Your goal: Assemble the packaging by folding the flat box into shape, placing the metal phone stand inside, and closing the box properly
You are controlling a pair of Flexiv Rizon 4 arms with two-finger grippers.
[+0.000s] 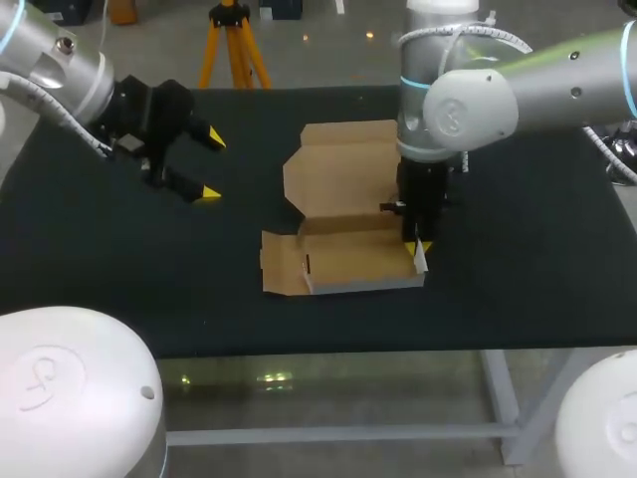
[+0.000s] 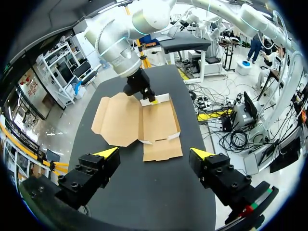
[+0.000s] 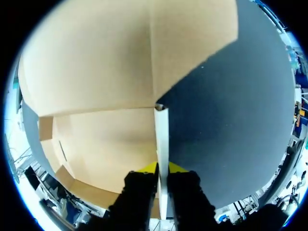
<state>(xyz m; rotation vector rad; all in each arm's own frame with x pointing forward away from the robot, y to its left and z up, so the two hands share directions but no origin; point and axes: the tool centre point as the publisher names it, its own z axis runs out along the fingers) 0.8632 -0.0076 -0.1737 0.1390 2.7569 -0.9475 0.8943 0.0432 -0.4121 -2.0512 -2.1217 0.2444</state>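
**A:** Ground first. What is under it all?

**B:** A black-topped table [image 1: 119,289]. About mid-table lies the brown cardboard box blank [image 1: 343,169], mostly flat. Its wide lid panel, with cut corners, lies on the far side from the robot. The tray part is nearer, with its front wall raised and pale on the outside. A small tab lies flat at the tray's left end.

**A:** Where does the box sit against the tools?

**B:** The right end of the tray is directly under the right gripper [image 1: 416,249]. The left gripper [image 1: 211,165] is well apart, off to the box's left and above the table, touching nothing.

**A:** Arm poses?

**B:** The right arm [image 1: 478,100] comes in from the right, its wrist pointing straight down onto the box. The left arm [image 1: 50,60] comes in at the far left corner, its wrist angled down toward mid-table.

**A:** Gripper states?

**B:** The left gripper's fingers are spread wide with nothing between them. In its wrist view the box lies ahead, beyond the yellow tips. The right gripper's fingers are pinched onto the thin white side flap [image 3: 162,139], one yellow tip on each face.

**A:** And the flap itself?

**B:** It stands upright, seen edge-on between the fingers. Brown tray floor is on one side of it and black table on the other. It runs to the corner where the lid panel begins.
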